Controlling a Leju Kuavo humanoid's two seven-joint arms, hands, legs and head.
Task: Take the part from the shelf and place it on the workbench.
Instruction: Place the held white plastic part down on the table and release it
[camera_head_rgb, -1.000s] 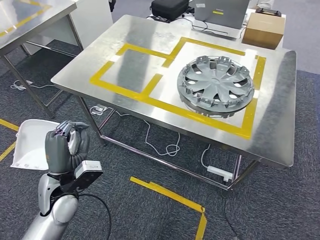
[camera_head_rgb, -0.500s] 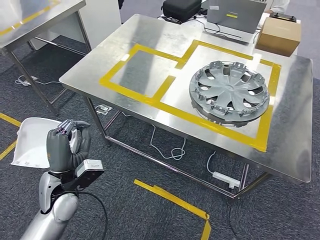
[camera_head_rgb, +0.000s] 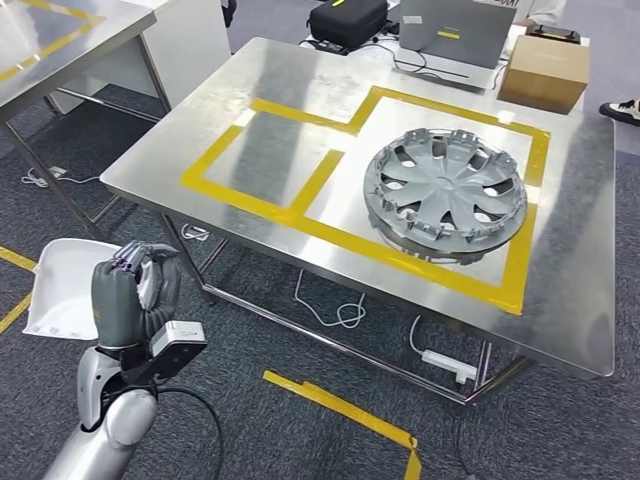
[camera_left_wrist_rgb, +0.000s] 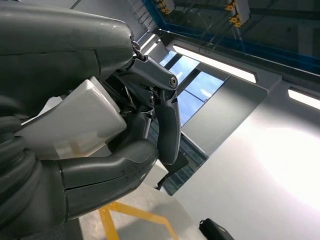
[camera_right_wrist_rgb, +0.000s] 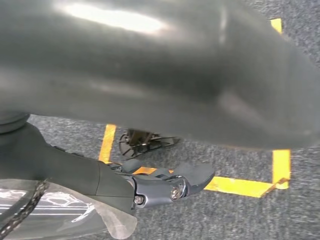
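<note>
The left hand (camera_head_rgb: 133, 292) grips the white part (camera_head_rgb: 64, 287), fingers (camera_left_wrist_rgb: 168, 125) curled over its edge; the right hand (camera_right_wrist_rgb: 124, 185) is empty.

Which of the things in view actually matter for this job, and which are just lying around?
For the job:
- white part, held in the left hand
- workbench with yellow tape outlines

Lying about:
- hubcap on the bench
- laptop
- black case
- cardboard box
- power strip on the floor
</note>
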